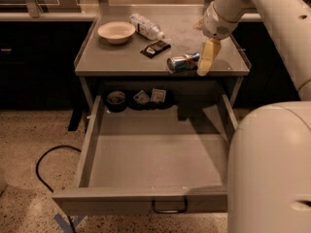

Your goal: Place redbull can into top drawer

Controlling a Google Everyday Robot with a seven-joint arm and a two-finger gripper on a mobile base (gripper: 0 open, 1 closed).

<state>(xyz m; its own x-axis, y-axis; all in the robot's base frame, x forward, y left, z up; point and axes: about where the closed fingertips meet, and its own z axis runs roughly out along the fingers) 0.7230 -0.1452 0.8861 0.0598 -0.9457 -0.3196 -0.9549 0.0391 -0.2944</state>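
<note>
No readable text, brand or number anywhere, not even on the redbull can (181, 63) lying on the table (121, 58), my gripper (203, 67) just beside it.

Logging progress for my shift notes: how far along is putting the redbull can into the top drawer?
Done: the top drawer stands pulled open. In hand: the tool hangs beside the redbull can, which lies on the tabletop. Left: grasp, carry, lower it in.
</note>
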